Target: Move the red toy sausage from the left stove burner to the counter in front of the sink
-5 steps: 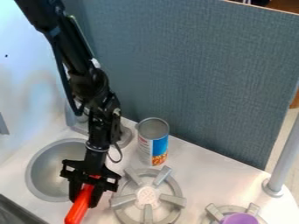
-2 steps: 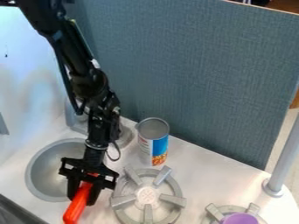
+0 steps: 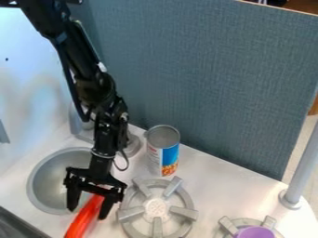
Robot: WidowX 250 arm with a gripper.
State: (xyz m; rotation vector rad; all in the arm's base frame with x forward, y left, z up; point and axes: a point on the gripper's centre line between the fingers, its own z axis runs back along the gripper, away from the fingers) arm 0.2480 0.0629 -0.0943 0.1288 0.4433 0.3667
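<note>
two fingers (image 3: pixel 107 208) of the black pincer (image 3: pixel 88 214) are spread apart, one on each side of the red stick (image 3: pixel 77 226) near the lower left of the view. the upper end of the stick lies between them, with some room showing on the side nearer the sink (image 3: pixel 48 186); whether the other finger touches it, i cannot tell. the stick slants down and to the left, its lower end at the bottom edge of the view. the arm (image 3: pixel 96 88) comes in from the upper left, and the pincer hangs over the tabletop (image 3: pixel 217 186), between the round grey sink and the near burner (image 3: pixel 156 209). that burner is a grey ring with thick spokes and a pale middle. behind it, a can (image 3: pixel 163 151) stands upright — grey on top, with a blue, white and orange label — near the foot of the blue-grey panel (image 3: pixel 199 83). part of the tap (image 3: pixel 132 146) shows just beside the arm, to the left of the can. a second burner (image 3: pixel 228 226) sits at the bottom edge, further right, with a purple thing (image 3: pixel 255 232) over its middle. a grey pole (image 3: pixel 302 162) rises at the right — its round foot on the tabletop — and something dark (image 3: pixel 18 226) fills the lower left corner.
</note>
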